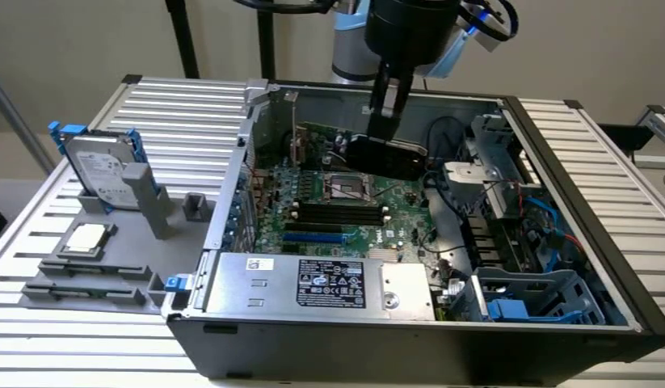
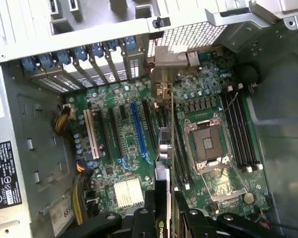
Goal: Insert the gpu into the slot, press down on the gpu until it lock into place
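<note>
The hand [image 1: 384,133] holds the gpu [image 1: 389,158] gripped above the motherboard [image 1: 359,214], card edge roughly parallel to the slot [image 1: 313,239], which lies offset toward the power supply [image 1: 321,283].

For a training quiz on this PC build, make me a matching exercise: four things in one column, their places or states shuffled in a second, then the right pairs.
Things
1. gpu
2. blue slot
3. hard drive
4. power supply

Places or states
A. empty, on the motherboard
B. upright in a grey holder, outside the case
C. held in the hand, above the motherboard
D. labelled silver box inside the case

Pairs: 1-C, 2-A, 3-B, 4-D
</note>
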{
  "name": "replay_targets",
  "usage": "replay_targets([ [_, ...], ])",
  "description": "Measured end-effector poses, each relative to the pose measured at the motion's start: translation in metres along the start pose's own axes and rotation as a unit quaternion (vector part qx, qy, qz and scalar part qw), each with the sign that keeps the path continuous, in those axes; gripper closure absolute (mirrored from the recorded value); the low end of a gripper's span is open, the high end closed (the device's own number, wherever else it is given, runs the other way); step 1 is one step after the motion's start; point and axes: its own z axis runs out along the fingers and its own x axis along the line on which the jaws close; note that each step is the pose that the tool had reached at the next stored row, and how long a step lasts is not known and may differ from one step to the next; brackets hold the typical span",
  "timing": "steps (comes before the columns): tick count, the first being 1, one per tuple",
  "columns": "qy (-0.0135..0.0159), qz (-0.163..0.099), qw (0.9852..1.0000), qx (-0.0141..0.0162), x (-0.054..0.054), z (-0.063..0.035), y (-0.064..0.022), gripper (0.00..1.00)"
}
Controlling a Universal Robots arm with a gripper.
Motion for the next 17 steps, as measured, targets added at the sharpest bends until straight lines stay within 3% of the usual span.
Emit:
replay_targets([
  [7,0.0014,-0.058,0.9983,-0.0037,0.001,0.01,-0.0001,0.74],
  [12,-0.0024,-0.065,0.9979,-0.0048,0.01,0.0184,0.0041,0.74],
  [17,-0.0036,-0.065,0.9979,-0.005,0.024,0.0268,0.0079,0.74],
])
